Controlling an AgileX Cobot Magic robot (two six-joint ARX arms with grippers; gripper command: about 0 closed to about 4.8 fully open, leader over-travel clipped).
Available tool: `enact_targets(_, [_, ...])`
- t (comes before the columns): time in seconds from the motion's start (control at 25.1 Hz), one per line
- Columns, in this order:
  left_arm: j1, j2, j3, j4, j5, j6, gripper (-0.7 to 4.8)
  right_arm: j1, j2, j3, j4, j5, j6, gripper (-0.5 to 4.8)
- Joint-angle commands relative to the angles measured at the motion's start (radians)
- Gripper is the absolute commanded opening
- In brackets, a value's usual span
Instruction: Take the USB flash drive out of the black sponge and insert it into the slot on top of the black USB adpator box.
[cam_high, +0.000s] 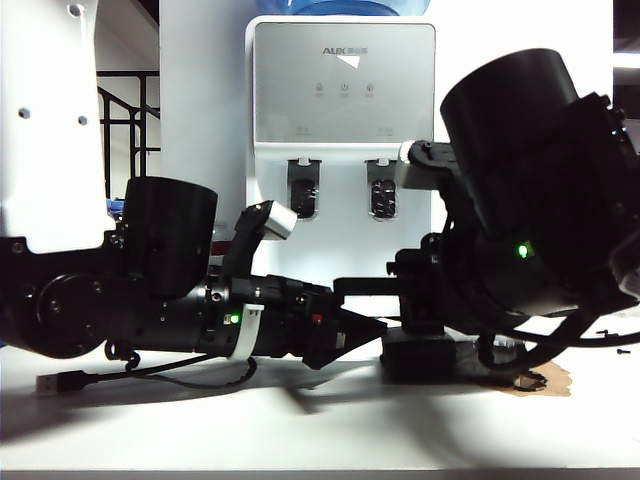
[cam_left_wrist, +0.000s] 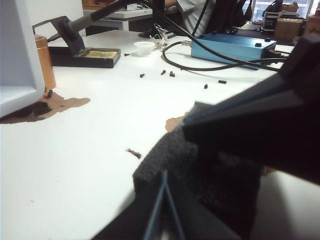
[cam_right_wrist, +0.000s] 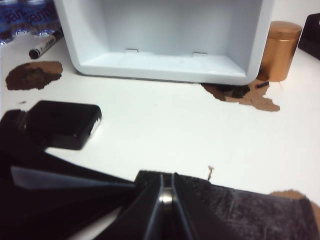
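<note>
White desk (cam_right_wrist: 165, 125) fills the scene under my two arms, with a grey-and-white water dispenser (cam_high: 343, 110) standing behind it against a pale wall. Brown stains (cam_right_wrist: 34, 74) mark the desk top, and the dispenser's pale grey open lower part stands at its far side with a copper-coloured round tin (cam_right_wrist: 280, 50) next to it. Farther off in my left wrist view lie a flat blue metal box (cam_left_wrist: 235, 45) with cables, a black tray (cam_left_wrist: 85, 56) and some small black scraps (cam_left_wrist: 167, 74) scattered about. Between my arms rests the thick matte black rectangular foam sponge (cam_left_wrist: 175, 160), lying flat on the desk. My left hand (cam_left_wrist: 164, 200) is at that sponge, its dark fingers (cam_left_wrist: 260, 115) shut together just over the top of the foam, though I cannot tell whether they press on it. My right hand (cam_right_wrist: 166, 195) comes in from the other side and sits over the sponge's top edge, its two fingers drawn nearly together and pinching the tiny slim silver metal USB flash drive (cam_right_wrist: 165, 196), which stands in the foam with only its end showing between the tips. Well apart from the sponge on the desk lies the small flat black square adaptor box (cam_right_wrist: 62, 124) with rounded edges; its slot I cannot make out. A black cable's USB plug (cam_high: 62, 381) lies near the desk's front.
</note>
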Motion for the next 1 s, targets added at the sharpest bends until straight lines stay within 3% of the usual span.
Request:
enact_targets(0.04, [-0.001, -0.002, 0.001, -0.009, 0.003, 0.006, -0.04, 0.003, -0.009, 0.003, 0.182, 0.003, -0.089, -0.02])
enact_targets(0.16, [-0.001, -0.002, 0.001, -0.009, 0.003, 0.006, -0.04, 0.003, -0.009, 0.003, 0.268, -0.003, -0.151, -0.02])
enact_targets(0.36, [-0.001, -0.002, 0.001, -0.008, 0.003, 0.006, -0.04, 0.003, -0.015, 0.003, 0.274, -0.012, -0.151, -0.01])
enact_targets(0.52, [0.001, -0.002, 0.001, -0.004, -0.004, 0.006, -0.04, 0.003, -0.037, -0.001, 0.287, -0.074, -0.153, -0.01])
enact_targets(0.68, [0.023, -0.002, 0.001, 0.047, -0.084, 0.006, -0.04, -0.003, -0.085, -0.001, 0.289, -0.219, -0.174, -0.01])
enact_targets(0.72, [0.034, -0.002, 0.001, 0.078, -0.109, 0.005, -0.04, -0.015, -0.106, -0.001, 0.288, -0.304, -0.174, -0.01])
enact_targets(0.76, [0.056, -0.005, 0.001, 0.114, -0.129, 0.001, -0.04, -0.043, -0.132, -0.001, 0.288, -0.457, -0.169, -0.01])
enact_targets(0.88, [0.104, -0.02, -0.003, 0.114, -0.205, 0.001, -0.04, -0.135, -0.149, -0.001, 0.281, -0.767, -0.101, -0.01])
enact_targets(0.96, [0.151, -0.021, -0.005, 0.114, -0.32, 0.001, -0.04, -0.255, -0.149, 0.01, 0.281, -1.16, -0.045, -0.02])
enact_targets(1.0, [0.165, -0.021, -0.005, 0.114, -0.332, 0.0, -0.04, -0.28, -0.149, 0.015, 0.28, -1.235, -0.032, -0.02])
